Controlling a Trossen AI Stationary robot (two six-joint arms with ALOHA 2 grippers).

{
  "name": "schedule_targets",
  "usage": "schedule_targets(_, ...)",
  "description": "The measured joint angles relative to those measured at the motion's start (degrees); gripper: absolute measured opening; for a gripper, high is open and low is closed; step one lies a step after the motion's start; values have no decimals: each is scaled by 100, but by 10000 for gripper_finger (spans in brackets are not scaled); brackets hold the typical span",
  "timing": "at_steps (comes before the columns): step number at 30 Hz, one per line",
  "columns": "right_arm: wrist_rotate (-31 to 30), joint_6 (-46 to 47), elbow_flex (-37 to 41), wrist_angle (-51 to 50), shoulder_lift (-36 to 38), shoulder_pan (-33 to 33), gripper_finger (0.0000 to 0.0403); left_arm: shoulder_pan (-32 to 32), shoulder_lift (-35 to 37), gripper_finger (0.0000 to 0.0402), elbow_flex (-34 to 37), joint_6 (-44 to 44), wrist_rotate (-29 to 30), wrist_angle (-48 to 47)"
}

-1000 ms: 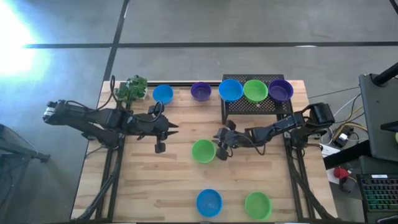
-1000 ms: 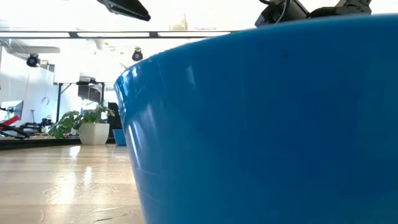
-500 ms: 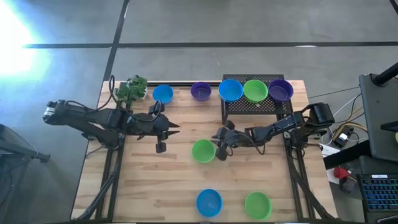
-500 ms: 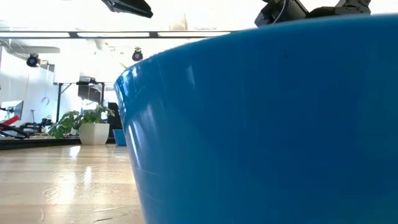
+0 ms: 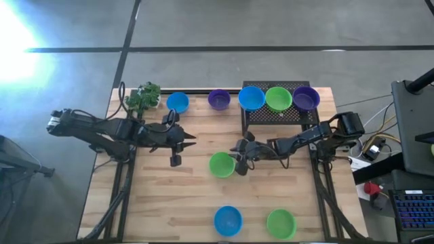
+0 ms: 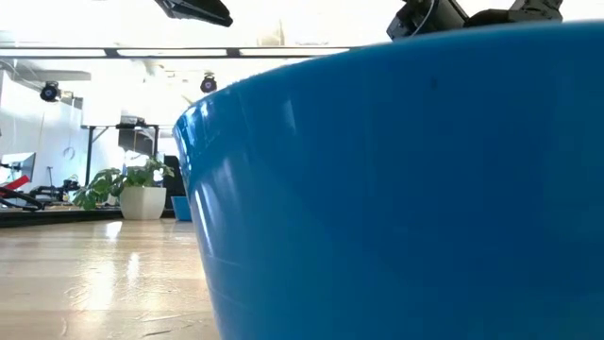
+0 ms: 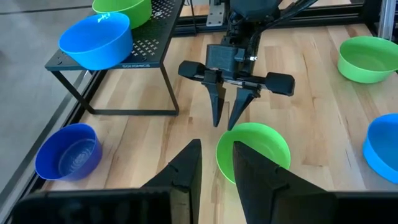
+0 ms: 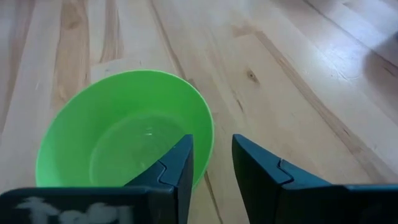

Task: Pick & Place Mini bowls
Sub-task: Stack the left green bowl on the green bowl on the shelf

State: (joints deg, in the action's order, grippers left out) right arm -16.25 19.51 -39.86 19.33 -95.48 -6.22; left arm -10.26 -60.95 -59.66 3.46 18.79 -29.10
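Grey concrete floor surrounds the wooden bench, which fills the middle of the high view. At its centre sits a green mini bowl, and the right end effector reaches in from 3 o'clock; in the right wrist view its two fingers straddle that bowl's rim, one inside and one outside, parted with a gap and not visibly pressing on it. The left end effector hangs at 9 o'clock from the bowl, apart from it, its fingers spread with nothing between them. On the black wire rack at 1 o'clock stand a blue mini bowl, a green mini bowl and a purple mini bowl. Along the far edge rest another blue bowl and a purple bowl, beside a small leafy plant at 11 o'clock. At 6 o'clock, a near blue bowl and a near green bowl are just inside the picture's edge. From table height the near blue bowl's wall blocks almost everything, hiding the centre bowl.
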Motion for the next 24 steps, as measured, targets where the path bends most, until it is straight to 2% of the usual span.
schedule_targets(7,300,131,-41,549,-508,-2,101,0,0,84,0,0,0,-6)
schedule_targets(13,290,10,-280,489,-957,0,109,-4,0,84,0,0,-2,-7)
schedule_targets(24,286,-352,-459,432,-770,0,96,-4,-2,84,2,0,-3,-20)
